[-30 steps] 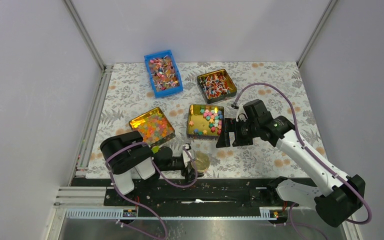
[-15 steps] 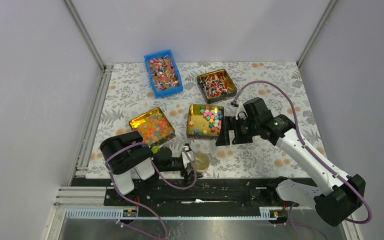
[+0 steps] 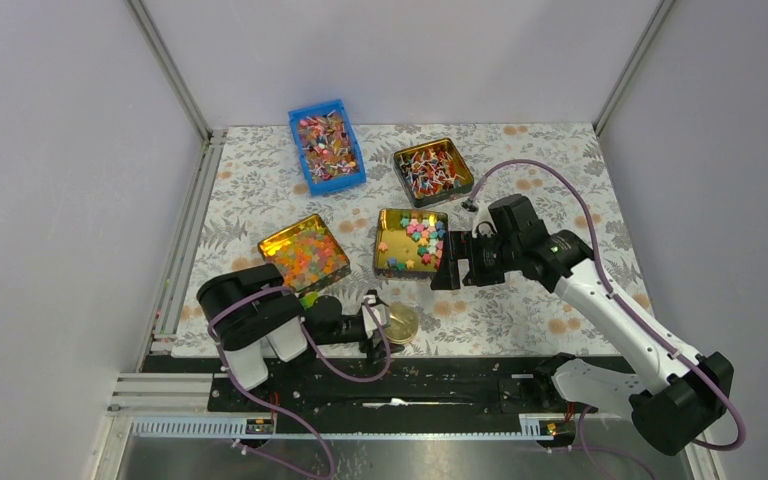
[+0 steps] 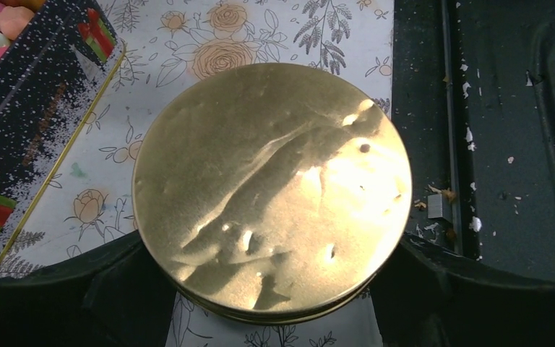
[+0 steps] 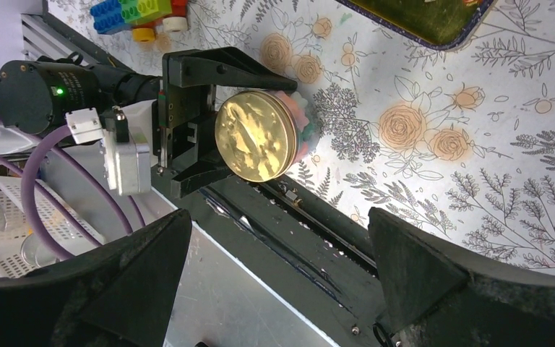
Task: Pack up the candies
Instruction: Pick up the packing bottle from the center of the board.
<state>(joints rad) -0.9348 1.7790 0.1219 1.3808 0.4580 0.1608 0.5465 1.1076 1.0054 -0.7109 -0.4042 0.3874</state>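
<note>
The candies (image 3: 418, 238) are small pink, green, blue and yellow stars in a gold square tin (image 3: 384, 245) at the middle of the mat. My left gripper (image 3: 376, 322) is shut on a round jar with a gold lid (image 3: 401, 322) at the mat's near edge. In the left wrist view the lid (image 4: 271, 188) fills the frame between my left gripper's (image 4: 267, 289) black fingers (image 4: 50, 296). The right wrist view shows that jar (image 5: 255, 135) with pale candies behind its lid. My right gripper (image 3: 446, 262) is open and empty, just right of the star tin; its jaws (image 5: 278, 217) stand wide apart.
A blue bin (image 3: 327, 148) and a gold tin (image 3: 432, 170) of wrapped candies stand at the back. A gold tin (image 3: 303, 252) of orange gummy pieces is at the left. Toy bricks (image 5: 139, 13) lie near it. A black rail (image 3: 400, 385) runs along the near edge.
My right gripper has barely moved. My left gripper and the jar have stayed put.
</note>
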